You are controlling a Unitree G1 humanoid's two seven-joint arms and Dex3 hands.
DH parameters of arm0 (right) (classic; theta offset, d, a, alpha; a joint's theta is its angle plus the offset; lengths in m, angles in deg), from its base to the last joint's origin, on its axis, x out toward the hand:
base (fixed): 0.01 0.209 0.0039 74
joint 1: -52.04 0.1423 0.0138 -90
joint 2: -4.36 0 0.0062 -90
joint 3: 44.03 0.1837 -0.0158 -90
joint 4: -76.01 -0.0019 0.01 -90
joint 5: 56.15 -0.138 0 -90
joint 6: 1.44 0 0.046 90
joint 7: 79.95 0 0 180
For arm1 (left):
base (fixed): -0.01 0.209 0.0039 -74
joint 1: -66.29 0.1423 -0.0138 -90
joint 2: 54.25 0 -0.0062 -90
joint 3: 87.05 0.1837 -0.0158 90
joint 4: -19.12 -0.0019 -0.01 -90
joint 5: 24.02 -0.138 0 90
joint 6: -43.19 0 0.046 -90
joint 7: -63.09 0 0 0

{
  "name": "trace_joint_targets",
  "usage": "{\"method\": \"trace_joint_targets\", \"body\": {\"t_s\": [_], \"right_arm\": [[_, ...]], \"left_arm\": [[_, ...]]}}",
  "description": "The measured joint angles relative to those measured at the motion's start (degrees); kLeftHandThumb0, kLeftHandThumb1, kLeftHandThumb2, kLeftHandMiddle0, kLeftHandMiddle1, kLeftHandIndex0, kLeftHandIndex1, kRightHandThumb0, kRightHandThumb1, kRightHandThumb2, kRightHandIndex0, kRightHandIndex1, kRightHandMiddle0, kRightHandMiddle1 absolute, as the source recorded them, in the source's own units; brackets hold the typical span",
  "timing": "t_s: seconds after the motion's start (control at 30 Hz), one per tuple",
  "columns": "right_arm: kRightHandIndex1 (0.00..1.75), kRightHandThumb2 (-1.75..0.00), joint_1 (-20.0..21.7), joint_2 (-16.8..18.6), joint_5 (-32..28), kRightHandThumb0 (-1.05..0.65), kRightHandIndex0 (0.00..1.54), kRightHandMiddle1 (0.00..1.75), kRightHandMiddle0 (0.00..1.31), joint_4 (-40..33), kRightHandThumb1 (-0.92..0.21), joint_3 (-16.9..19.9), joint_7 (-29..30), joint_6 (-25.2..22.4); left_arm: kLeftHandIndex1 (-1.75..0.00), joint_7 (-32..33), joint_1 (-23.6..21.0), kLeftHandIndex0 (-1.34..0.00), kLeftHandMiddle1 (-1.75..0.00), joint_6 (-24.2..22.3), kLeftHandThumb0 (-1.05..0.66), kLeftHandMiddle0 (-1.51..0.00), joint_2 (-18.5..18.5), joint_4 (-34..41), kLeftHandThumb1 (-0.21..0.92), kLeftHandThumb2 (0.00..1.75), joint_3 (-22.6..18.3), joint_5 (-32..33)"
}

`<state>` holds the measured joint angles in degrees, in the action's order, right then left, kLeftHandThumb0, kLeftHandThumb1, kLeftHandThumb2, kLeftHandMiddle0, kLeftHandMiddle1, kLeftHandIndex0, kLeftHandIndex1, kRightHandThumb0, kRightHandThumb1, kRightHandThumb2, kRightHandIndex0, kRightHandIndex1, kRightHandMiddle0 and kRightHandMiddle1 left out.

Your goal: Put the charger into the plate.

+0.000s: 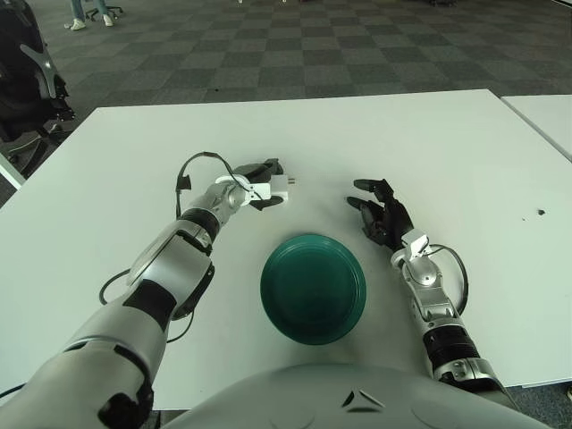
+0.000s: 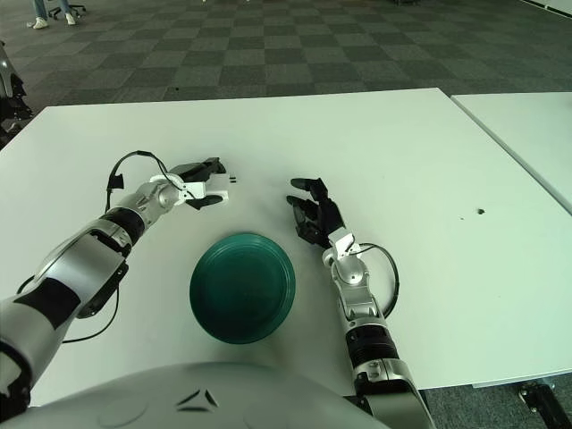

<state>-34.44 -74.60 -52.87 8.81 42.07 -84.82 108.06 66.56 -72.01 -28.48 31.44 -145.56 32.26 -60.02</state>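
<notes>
A small white charger [image 1: 267, 188] with two prongs pointing right is not yet held by my left hand [image 1: 261, 185], whose black fingers are closing around it just above the white table [image 1: 447, 152]. It also shows in the right eye view [image 2: 204, 188]. A dark green round plate [image 1: 313, 288] sits on the table near the front, below and to the right of the charger. My right hand [image 1: 380, 213] shows to the upper right of the plate, fingers relaxed and holding nothing.
A second white table [image 1: 545, 116] stands at the far right with a gap between. A black chair [image 1: 31, 80] is at the far left. A small dark speck [image 1: 540, 213] lies on the table at right.
</notes>
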Motion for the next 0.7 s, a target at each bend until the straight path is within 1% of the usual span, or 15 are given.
{"method": "trace_joint_targets", "body": {"t_s": [0.03, 0.07, 0.1, 0.13, 0.17, 0.2, 0.3, 0.4, 0.6, 0.63, 0.7], "right_arm": [[0.27, -0.62, 0.0, 0.0, 0.0, -0.57, 0.56, 0.98, 0.13, 0.0, -0.92, 0.0, 0.0, 0.0], [0.28, -0.62, 0.0, 0.0, 0.0, -0.57, 0.56, 0.98, 0.13, 0.1, -0.92, 0.0, 0.0, 0.0], [0.29, -0.61, 0.0, 0.0, 0.0, -0.57, 0.56, 0.97, 0.14, 0.1, -0.92, 0.0, 0.0, 0.0], [0.29, -0.61, 0.0, 0.0, 0.0, -0.57, 0.55, 0.97, 0.14, 0.1, -0.92, 0.0, 0.0, 0.1], [0.3, -0.61, 0.1, 0.0, 0.0, -0.57, 0.55, 0.97, 0.14, 0.1, -0.92, 0.0, 0.0, 0.1], [0.3, -0.6, 0.1, 0.0, 0.0, -0.57, 0.55, 0.97, 0.14, 0.1, -0.92, 0.0, 0.0, 0.1], [0.3, -0.6, 0.1, 0.0, -0.1, -0.57, 0.55, 0.96, 0.14, 0.2, -0.92, 0.1, 0.0, 0.1], [0.3, -0.59, 0.1, 0.0, -0.2, -0.57, 0.54, 0.96, 0.15, 0.2, -0.92, 0.2, 0.0, 0.1], [0.36, -0.58, 0.1, 0.1, -0.8, -0.57, 0.54, 0.99, 0.16, 0.3, -0.92, 0.4, -0.6, 0.2], [0.43, -0.58, 0.1, 0.2, -1.1, -0.56, 0.52, 1.02, 0.16, 0.6, -0.92, 0.7, -1.0, 0.5], [0.48, -0.58, 0.2, 0.2, -1.2, -0.56, 0.51, 1.02, 0.17, 0.7, -0.92, 0.8, -1.0, 0.7]], "left_arm": [[-1.67, 1.0, 0.1, -0.25, -1.45, 0.0, -0.41, -0.26, 0.0, 0.0, 0.84, 0.63, 0.0, 0.0], [-1.7, 2.0, 0.1, -0.29, -1.56, 0.0, -0.41, -0.35, 0.0, 0.0, 0.78, 0.71, -0.1, 0.0], [-1.72, 3.0, 0.1, -0.31, -1.62, 0.0, -0.4, -0.4, 0.0, 0.0, 0.73, 0.77, 0.0, -0.1], [-1.71, 3.9, 0.1, -0.33, -1.65, 0.2, -0.32, -0.42, 0.1, 0.0, 0.66, 0.86, 0.0, -0.3], [-1.71, 4.7, 0.2, -0.37, -1.68, 0.3, -0.21, -0.46, 0.2, 0.0, 0.55, 1.0, 0.0, -0.5], [-1.71, 5.2, 0.2, -0.39, -1.71, 0.4, -0.14, -0.5, 0.2, 0.0, 0.47, 1.12, 0.1, -0.5], [-1.72, 6.6, 0.2, -0.44, -1.73, 1.0, -0.05, -0.55, 0.4, 0.0, 0.35, 1.27, 0.0, -0.5], [-1.74, 7.4, 0.3, -0.45, -1.7, 1.8, -0.02, -0.61, 0.6, -0.1, 0.29, 1.33, -0.3, -0.2], [-1.75, 9.1, 0.9, -0.48, -1.61, 3.4, 0.0, -0.71, 0.7, -0.1, 0.23, 1.38, -2.5, 1.6], [-1.75, 11.7, 1.7, -0.51, -1.58, 4.7, 0.0, -0.77, 1.1, 0.0, 0.17, 1.43, -2.9, 1.6], [-1.75, 12.2, 1.7, -0.52, -1.59, 5.0, 0.0, -0.79, 1.4, 0.0, 0.15, 1.46, -3.0, 1.6]]}}
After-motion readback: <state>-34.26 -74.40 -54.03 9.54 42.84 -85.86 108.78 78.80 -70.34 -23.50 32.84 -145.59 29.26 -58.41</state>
